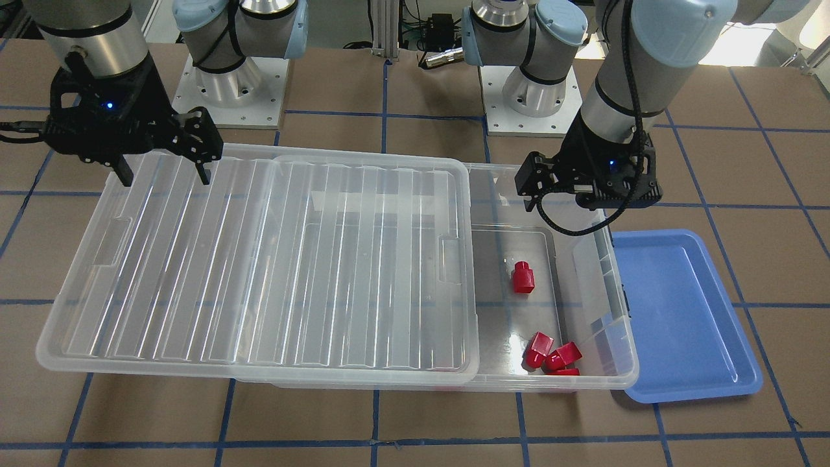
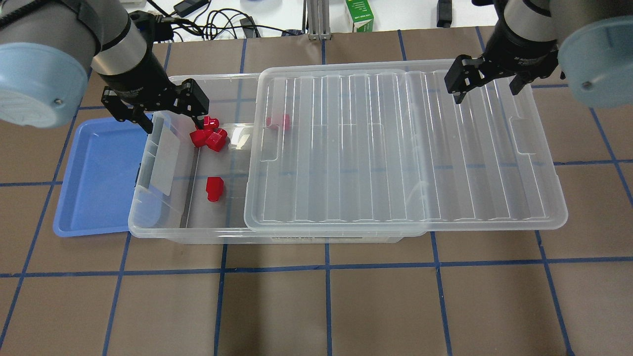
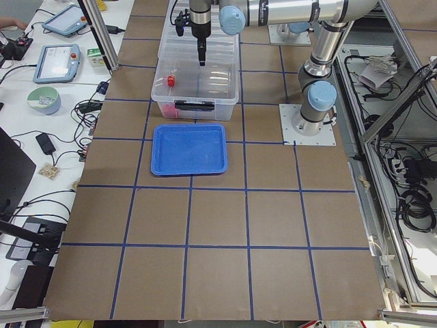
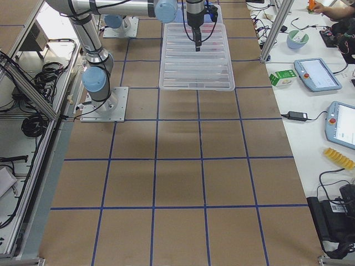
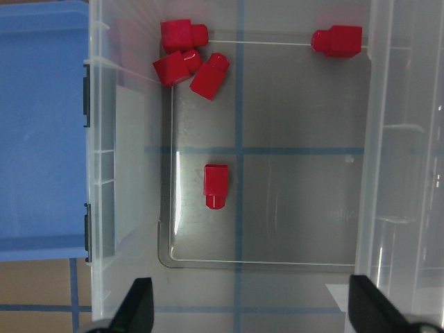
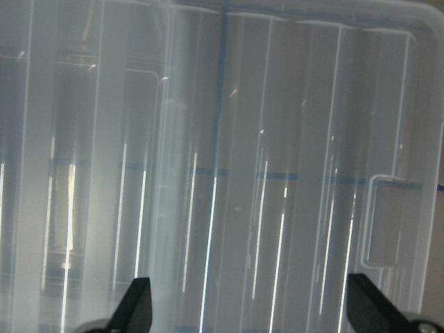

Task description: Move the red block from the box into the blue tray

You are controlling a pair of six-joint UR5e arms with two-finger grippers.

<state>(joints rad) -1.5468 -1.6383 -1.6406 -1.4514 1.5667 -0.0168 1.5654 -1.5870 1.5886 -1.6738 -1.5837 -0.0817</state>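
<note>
The box is a clear bin; its ribbed lid is slid toward my right, baring the left end. The red block lies alone on the bared floor, also in the overhead view and the front view. My left gripper is open and empty, above the bared end. The blue tray sits empty against the box's left end. My right gripper is open and empty above the lid.
A cluster of red blocks lies in the box's far left corner, well below my left gripper's finger. Another red block lies at the lid's edge. A green carton and cables sit beyond the table's far edge.
</note>
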